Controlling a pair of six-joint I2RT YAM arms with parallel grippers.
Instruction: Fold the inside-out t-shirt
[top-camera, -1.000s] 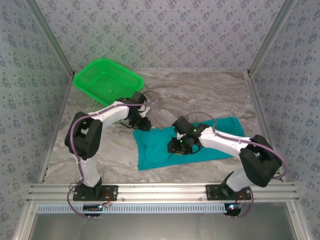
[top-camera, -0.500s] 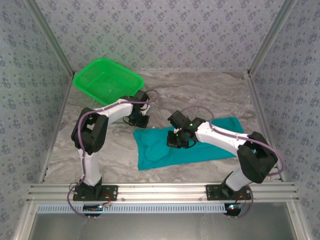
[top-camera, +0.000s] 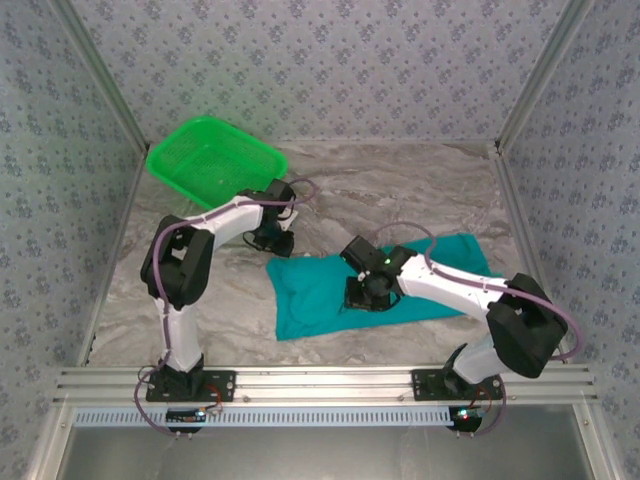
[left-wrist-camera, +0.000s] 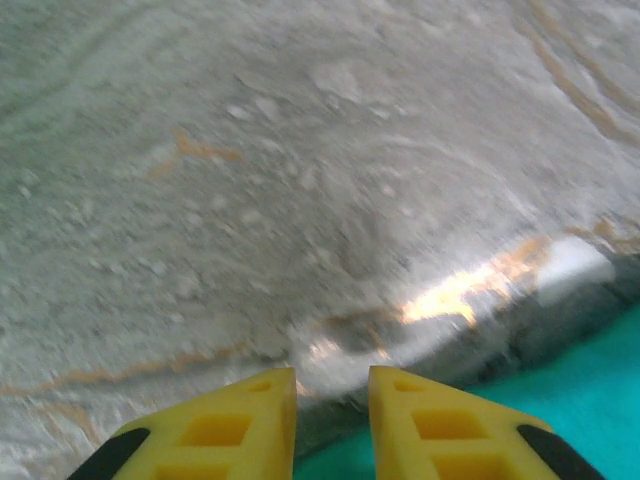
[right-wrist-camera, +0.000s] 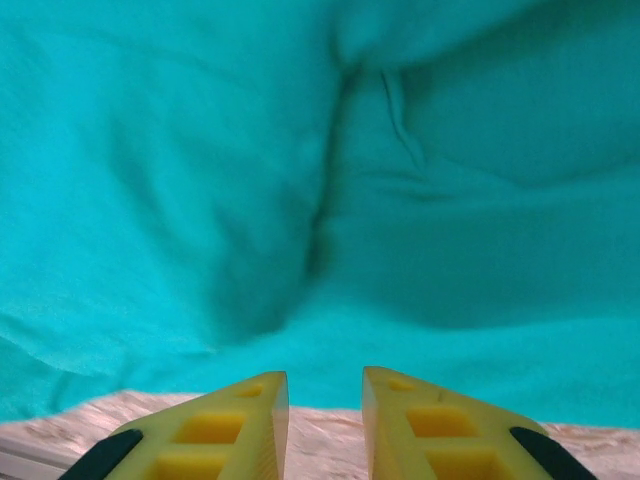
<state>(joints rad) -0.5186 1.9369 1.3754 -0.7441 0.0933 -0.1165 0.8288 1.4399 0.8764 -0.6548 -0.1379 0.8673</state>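
T-shirt (top-camera: 310, 295) lies spread and rumpled, plain teal up, on the table (top-camera: 400, 190), near the middle and reaching right. The right gripper (right-wrist-camera: 325, 378) hangs over the cloth, jaws slightly apart and clamping nothing. The left gripper (left-wrist-camera: 332, 375) sits at the shirt's far-left corner, jaws likewise a little apart and empty, perhaps just off the cloth; that view is blurred. The basket (top-camera: 212, 160) stands far left.

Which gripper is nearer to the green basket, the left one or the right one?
Left. The left gripper hangs close to the near right side of the green basket, above the table. The right gripper is farther off, over the t-shirt.
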